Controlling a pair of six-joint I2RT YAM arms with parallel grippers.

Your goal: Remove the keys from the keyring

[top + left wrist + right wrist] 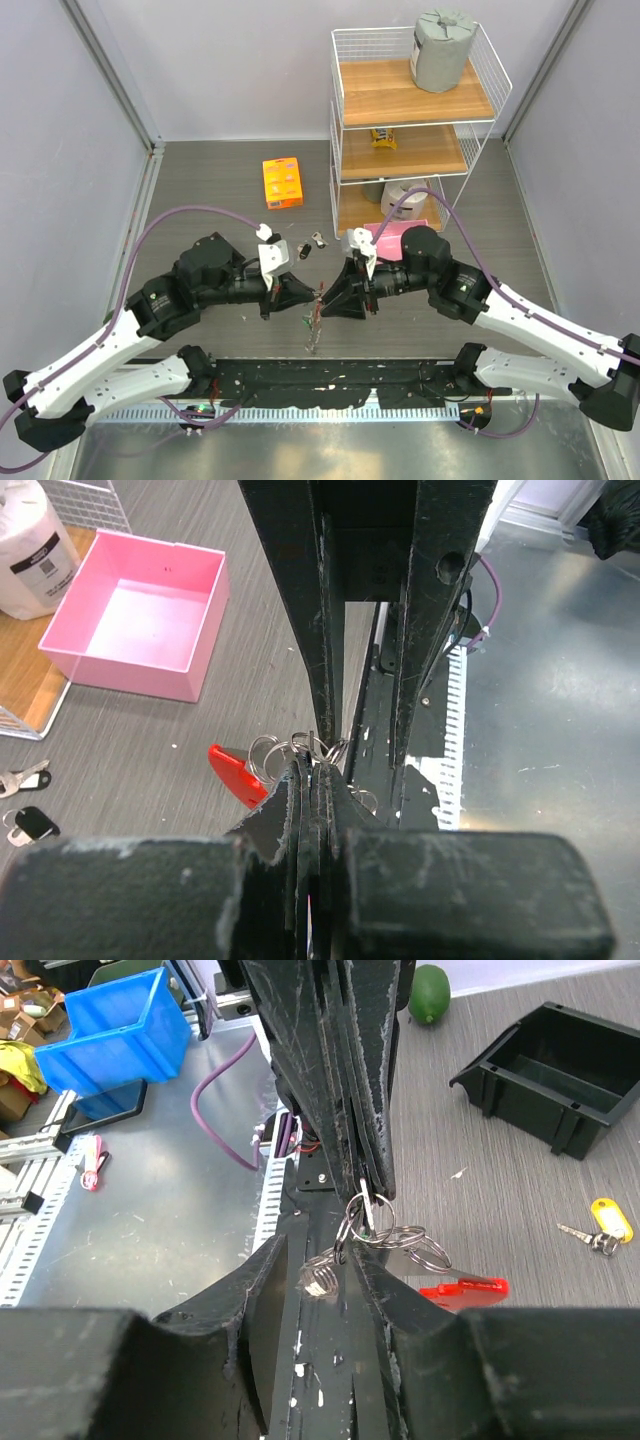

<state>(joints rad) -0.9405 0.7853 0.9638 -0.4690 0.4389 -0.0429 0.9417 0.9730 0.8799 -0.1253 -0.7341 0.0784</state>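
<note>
As I watch from the console, left gripper: clamped tight on the thin silvery metal keyring, over the table's near edge.
Right gripper: jaws narrowly parted around the rings, gripping nothing.
Bright red strap fob: hanging beside the ring.
Small silvery keys: a few lie loose farther out.
Remaining: I can't tell how many are threaded.

The grey worktop carries an orange box, two loose keys on the arms' side of the box, and a wire rack and pink tray to the box's right.
</note>
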